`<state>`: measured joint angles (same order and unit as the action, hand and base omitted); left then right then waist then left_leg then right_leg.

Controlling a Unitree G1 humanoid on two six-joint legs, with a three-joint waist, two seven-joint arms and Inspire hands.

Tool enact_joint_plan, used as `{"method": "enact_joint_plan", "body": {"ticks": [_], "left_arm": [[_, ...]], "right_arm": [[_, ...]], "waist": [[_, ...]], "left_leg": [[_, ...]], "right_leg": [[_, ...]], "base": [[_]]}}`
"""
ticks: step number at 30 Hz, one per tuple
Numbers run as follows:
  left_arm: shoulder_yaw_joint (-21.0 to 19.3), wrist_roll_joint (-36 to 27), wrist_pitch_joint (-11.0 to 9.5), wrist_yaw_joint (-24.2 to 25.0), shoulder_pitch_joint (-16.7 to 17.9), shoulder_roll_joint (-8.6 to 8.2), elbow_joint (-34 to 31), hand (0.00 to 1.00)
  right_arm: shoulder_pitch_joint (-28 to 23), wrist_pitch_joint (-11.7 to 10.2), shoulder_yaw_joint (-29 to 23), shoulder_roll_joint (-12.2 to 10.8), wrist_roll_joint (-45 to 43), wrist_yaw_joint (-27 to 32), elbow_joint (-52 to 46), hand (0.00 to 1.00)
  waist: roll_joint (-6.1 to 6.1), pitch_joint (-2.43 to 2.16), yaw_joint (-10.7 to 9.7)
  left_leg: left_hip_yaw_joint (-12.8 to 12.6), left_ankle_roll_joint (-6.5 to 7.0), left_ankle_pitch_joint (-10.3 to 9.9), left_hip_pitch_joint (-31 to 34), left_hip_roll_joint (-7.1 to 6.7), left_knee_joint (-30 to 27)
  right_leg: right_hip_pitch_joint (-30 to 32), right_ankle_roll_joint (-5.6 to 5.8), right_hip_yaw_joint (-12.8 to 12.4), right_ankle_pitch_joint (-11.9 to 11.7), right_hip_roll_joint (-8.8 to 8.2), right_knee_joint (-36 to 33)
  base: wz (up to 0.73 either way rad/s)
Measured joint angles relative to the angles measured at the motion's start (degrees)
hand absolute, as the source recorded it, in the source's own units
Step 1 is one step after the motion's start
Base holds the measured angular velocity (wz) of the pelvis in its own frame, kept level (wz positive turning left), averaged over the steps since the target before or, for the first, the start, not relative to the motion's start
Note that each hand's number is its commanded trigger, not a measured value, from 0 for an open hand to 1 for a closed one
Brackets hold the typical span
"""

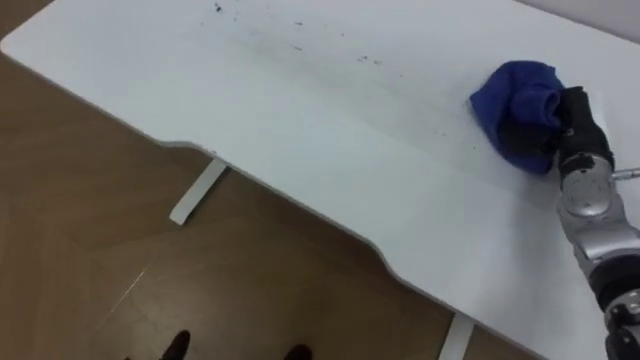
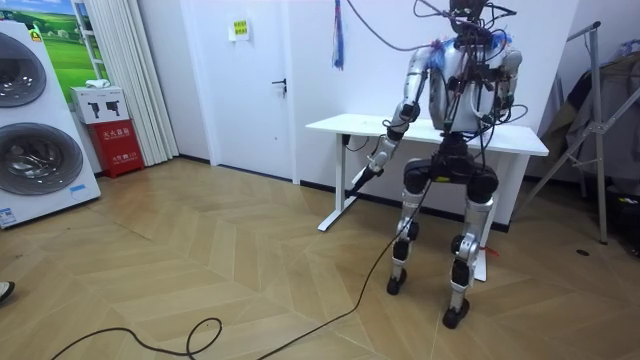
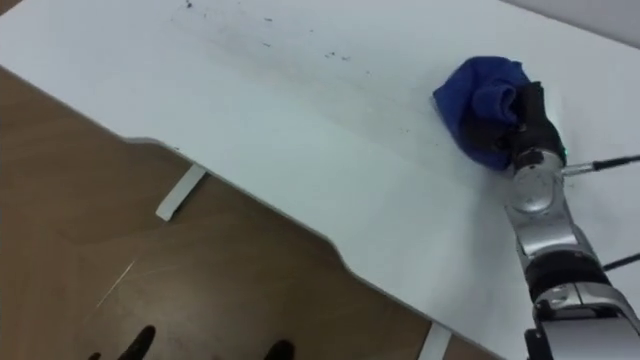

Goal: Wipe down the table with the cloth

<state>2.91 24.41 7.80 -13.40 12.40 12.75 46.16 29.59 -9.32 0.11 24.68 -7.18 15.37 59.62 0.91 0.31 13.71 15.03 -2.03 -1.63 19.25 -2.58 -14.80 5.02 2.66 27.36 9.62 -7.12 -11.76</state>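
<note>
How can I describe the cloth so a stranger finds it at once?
Start from the wide white table. Toward its right side, past the dark specks on the top, lies a bunched blue cloth, gripped by the right robot hand. It is the sole coloured, soft thing on the white surface.

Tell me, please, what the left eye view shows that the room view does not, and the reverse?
Left eye view: the right hand clutching a bunched blue cloth on the white table, with dark specks farther along its surface. Room view: the robot standing at the table, its left hand hanging low before it, a white door, and washing machines at the room view's left. Both: the table itself.
</note>
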Motion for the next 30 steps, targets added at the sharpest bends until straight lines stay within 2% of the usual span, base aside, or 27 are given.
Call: {"method": "enact_joint_plan", "body": {"ticks": [4,8,9,12,16,17,18,19,20,21,25,27,30], "left_arm": [[0.1,-0.2,-0.1,-0.2,-1.1,-0.88,0.1,0.00],[1.8,-1.4,-0.8,-0.9,-1.6,-1.88,0.4,0.00],[1.8,-1.3,-0.7,-0.9,-1.4,-2.25,0.4,0.00],[1.8,-1.4,-0.8,-0.7,0.1,-2.52,-0.3,0.00],[1.6,-1.4,-0.8,-0.4,2.5,-2.48,-0.3,0.00],[1.6,-1.3,-0.8,0.0,3.1,-2.31,-0.3,0.00],[1.6,-1.2,-0.7,0.4,3.6,-2.11,-0.3,0.00],[1.6,-1.1,-0.8,0.7,4.2,-1.90,-0.3,0.00],[1.6,-1.1,-0.8,0.7,4.6,-1.81,-0.3,0.00],[1.6,-1.1,-0.7,1.1,5.0,-1.68,-0.3,0.00],[1.6,-1.3,-0.9,1.7,5.7,-0.77,-0.3,0.00],[1.6,-1.8,-0.9,1.7,5.2,-0.60,-0.3,0.00],[1.5,-1.7,-1.7,1.4,4.3,-0.63,-0.3,0.00]], "right_arm": [[-0.2,0.6,0.5,0.3,-0.2,-0.1,0.1,1.00],[2.7,3.2,3.1,0.3,-0.2,-0.1,0.3,1.00],[3.2,3.9,3.7,0.3,-0.2,-0.6,0.1,1.00],[4.9,5.6,5.5,0.3,-1.2,-1.8,0.0,1.00],[5.1,7.6,7.6,0.3,-2.2,-2.6,-0.3,1.00],[4.7,8.0,7.7,0.4,-2.3,-3.0,-0.3,1.00],[4.1,8.1,7.8,0.4,-2.4,-3.2,-0.4,0.97],[2.7,8.1,7.9,0.3,-2.9,-3.2,-1.0,0.55],[2.0,8.1,7.9,0.1,-3.6,-3.0,-1.5,0.09],[0.6,8.1,8.8,0.1,-5.0,-2.7,-2.5,0.00],[-2.0,8.4,10.1,0.1,-10.9,-2.0,-4.5,0.00],[-2.9,9.3,10.6,0.1,-11.8,-1.6,-4.9,0.00],[-6.1,9.3,10.6,-0.1,-14.1,-1.5,-9.2,0.00]], "waist": [[-0.77,-0.24,0.3],[-1.47,0.39,2.0],[-1.34,0.61,2.6],[-0.79,0.98,2.9],[-0.29,1.20,3.4],[0.28,0.97,3.4],[0.87,1.01,3.6],[1.46,1.05,3.7],[1.67,1.05,3.8],[1.94,1.00,3.8],[2.97,0.85,3.6],[3.14,0.64,3.1],[3.04,0.66,2.4]], "left_leg": [[-1.6,0.40,-0.3,-1.5,0.06,0.2],[-3.4,0.44,-0.3,-3.6,0.40,1.4],[-4.2,0.44,-0.3,-4.1,0.72,1.7],[-5.0,0.39,-0.3,-4.8,1.11,2.1],[-5.8,0.37,-1.0,-6.9,1.32,2.4],[-5.8,0.35,-1.0,-7.4,1.32,2.7],[-5.9,0.32,-1.0,-8.1,1.33,3.2],[-6.1,0.37,-1.1,-9.1,1.33,3.5],[-6.2,0.46,-1.4,-9.6,1.30,3.5],[-6.4,0.60,-1.9,-10.5,1.23,3.3],[-6.8,0.76,-3.2,-12.0,1.04,2.8],[-6.8,0.81,-3.8,-12.1,1.03,2.3],[-7.6,0.93,-4.4,-13.4,1.10,2.2]], "right_leg": [[-0.3,0.30,-2.0,0.1,-0.56,-0.7],[-0.5,0.38,-4.4,0.2,-0.78,-1.1],[-0.5,0.30,-5.1,0.3,-0.76,-1.5],[-0.2,0.05,-6.0,0.7,-0.71,-1.9],[-2.0,0.11,-6.7,0.7,-0.62,-1.3],[-2.5,0.12,-6.7,0.7,-0.54,-0.9],[-3.0,0.17,-6.7,0.8,-0.55,-0.6],[-4.2,0.21,-6.6,0.8,-0.48,0.1],[-4.8,0.30,-6.6,0.8,-0.51,0.3],[-6.0,0.46,-6.6,0.9,-0.58,0.7],[-8.2,0.70,-6.8,1.0,-0.55,1.7],[-8.6,0.75,-7.0,1.0,-0.48,2.0],[-9.6,0.79,-7.8,1.0,-0.49,2.0]], "base": [[-0.25],[-0.29],[-0.22],[-0.19],[-0.11],[0.00],[0.00],[0.00],[0.00],[0.00],[-0.05],[-0.04],[-0.13]]}}
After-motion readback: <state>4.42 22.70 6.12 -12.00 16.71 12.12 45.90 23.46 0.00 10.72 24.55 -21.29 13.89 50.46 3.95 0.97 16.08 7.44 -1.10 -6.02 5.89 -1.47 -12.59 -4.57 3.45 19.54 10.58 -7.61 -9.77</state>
